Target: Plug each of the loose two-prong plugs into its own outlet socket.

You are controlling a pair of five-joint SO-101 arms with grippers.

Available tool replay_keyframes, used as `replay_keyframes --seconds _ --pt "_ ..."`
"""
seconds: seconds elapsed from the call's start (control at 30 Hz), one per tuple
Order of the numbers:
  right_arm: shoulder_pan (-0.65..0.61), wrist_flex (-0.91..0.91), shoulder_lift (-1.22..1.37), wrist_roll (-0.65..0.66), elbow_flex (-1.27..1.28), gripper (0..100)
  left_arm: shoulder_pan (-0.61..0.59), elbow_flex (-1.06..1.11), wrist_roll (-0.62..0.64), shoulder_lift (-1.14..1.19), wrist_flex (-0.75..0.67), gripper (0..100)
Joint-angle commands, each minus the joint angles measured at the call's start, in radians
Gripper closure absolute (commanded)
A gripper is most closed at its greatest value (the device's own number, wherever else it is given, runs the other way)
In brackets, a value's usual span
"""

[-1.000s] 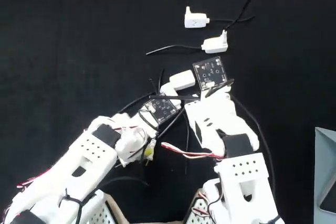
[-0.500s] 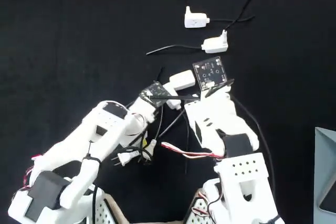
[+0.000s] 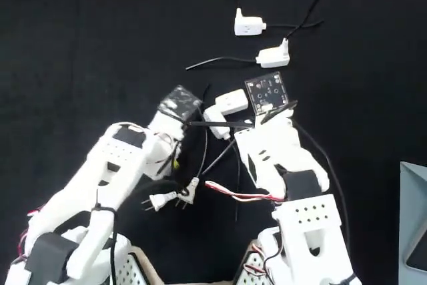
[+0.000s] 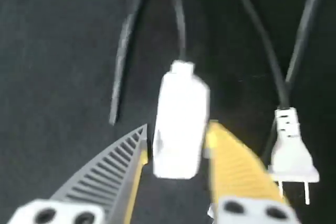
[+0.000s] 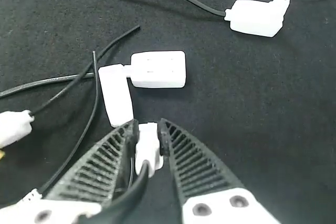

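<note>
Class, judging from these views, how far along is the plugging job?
Done, perhaps: one white rectangular block joined to a narrower white block. In hand: left hand grips a white corded block, right hand a small white piece. Left: a white two-prong plug lies loose, a white corded socket alone.

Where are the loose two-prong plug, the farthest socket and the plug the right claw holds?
Loose two-prong plug (image 3: 162,200): high view, its white body.
Farthest socket (image 3: 247,26): high view, its slotted face.
Held plug (image 5: 147,145): right wrist view, its white body.
</note>
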Motion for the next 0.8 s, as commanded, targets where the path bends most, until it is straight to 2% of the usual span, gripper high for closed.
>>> replay_keyframes --seconds 0.0,0.2,0.57,0.77 --pt "0.011 0.002 -0.024 0.006 -0.053 98.6 -0.038 -0.036 0.075 -0.037 0.057 66" --pt "0.011 0.002 -0.022 0.005 -0.053 98.6 -0.116 -0.045 0.081 -0.044 0.052 67" --pt "-0.031 0.002 -0.021 0.002 -0.048 98.6 -0.220 -0.039 0.046 -0.035 -0.051 67" --pt "-0.031 0.002 -0.019 0.002 -0.048 98.6 -0.185 -0.025 -0.006 -0.035 -0.055 72"
